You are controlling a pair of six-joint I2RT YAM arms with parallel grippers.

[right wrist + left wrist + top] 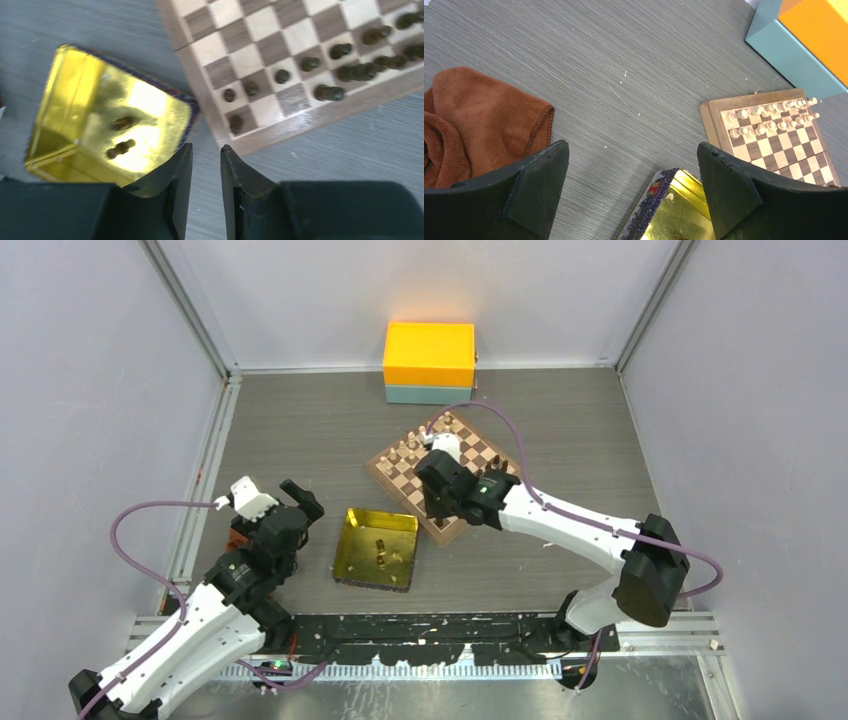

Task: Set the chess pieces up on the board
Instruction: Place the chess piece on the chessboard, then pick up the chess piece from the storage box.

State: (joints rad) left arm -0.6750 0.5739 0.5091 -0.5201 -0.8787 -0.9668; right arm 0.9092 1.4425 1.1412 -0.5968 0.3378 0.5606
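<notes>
Fetching a small dark-brown wooden chess piece [120, 148] from the shiny gold square tray [60, 95], left of the checkered wooden board [260, 47], the right hand [206, 148], narrowly parted and empty, should widen, then descend squarely.

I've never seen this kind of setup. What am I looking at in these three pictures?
Two robot arms bolted to a table. One picture looks down from above; the other two come from wrist cameras. On the table: a chessboard with pale pieces and dark pieces, a gold tray holding two more dark pieces, a brown cloth, an orange-and-teal box. The left end effector is wide open; the right end effector, narrowly open, hangs between tray and board. Neither holds anything.
</notes>
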